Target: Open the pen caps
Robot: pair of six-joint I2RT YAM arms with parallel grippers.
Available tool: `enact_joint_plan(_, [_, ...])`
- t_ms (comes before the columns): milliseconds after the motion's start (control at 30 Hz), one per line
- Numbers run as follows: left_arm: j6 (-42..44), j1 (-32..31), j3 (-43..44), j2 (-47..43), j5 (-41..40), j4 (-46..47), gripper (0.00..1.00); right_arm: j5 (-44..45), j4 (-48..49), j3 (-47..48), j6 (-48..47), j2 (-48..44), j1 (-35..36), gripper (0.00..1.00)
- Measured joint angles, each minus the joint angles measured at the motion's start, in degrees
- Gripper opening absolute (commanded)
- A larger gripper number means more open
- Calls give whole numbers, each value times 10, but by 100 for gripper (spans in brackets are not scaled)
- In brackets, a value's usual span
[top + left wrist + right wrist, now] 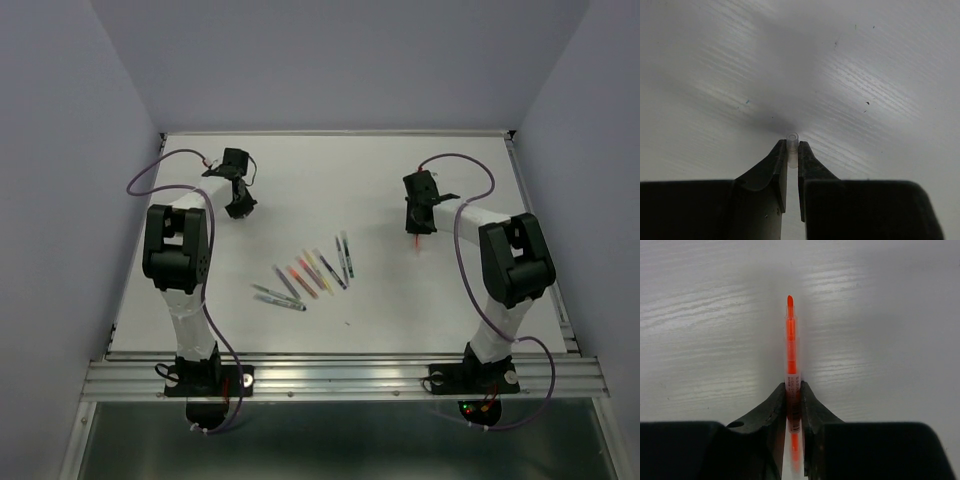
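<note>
A small clear pen cap (792,142) is pinched between the tips of my left gripper (792,151), which is shut on it just above the white table at the far left (238,205). At the far right, my right gripper (415,230) is shut on an orange pen (790,340). The pen's bare orange tip points away from the jaws, close over the table, and it shows as a red streak (414,244) in the top view. Several other pens (310,272) lie in a fanned row at the table's middle, between the two arms.
The white table (330,170) is walled by pale panels on three sides, with a metal rail (340,375) along the near edge. Purple cables (150,170) loop off both arms. A tiny speck (348,323) lies near the pens.
</note>
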Motion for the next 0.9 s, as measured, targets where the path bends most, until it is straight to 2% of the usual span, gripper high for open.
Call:
enact_joint_plan(67, [1, 0, 2, 1, -2, -4, 1, 1, 0, 1, -3, 3, 0, 21])
enact_joint_plan(167, [4, 0, 7, 8, -4, -6, 4, 4, 0, 2, -2, 5, 0, 27])
enact_joint_plan(267, [4, 0, 8, 17, -4, -6, 15, 6, 0, 2, -2, 5, 0, 31])
enact_joint_plan(400, [6, 0, 11, 24, -3, -5, 23, 7, 0, 2, -1, 5, 0, 43])
enact_joint_plan(533, [9, 0, 11, 25, -3, -9, 43, 1, -5, 1, -3, 1, 0, 48])
enact_joint_plan(633, [7, 0, 11, 25, -2, -9, 59, -6, -13, 1, -7, -10, 0, 57])
enact_joint_plan(767, [9, 0, 11, 24, 0, -6, 67, -12, -21, 1, -19, -47, 0, 64])
enact_joint_plan(833, [9, 0, 11, 23, 3, -6, 71, -17, -22, 2, -26, -83, 0, 73])
enact_joint_plan(867, [9, 0, 11, 22, 5, -6, 72, -23, -22, 2, -30, -94, 0, 91])
enact_joint_plan(900, [10, 0, 11, 20, 6, -7, 76, -31, -22, 2, -33, -115, 0, 100])
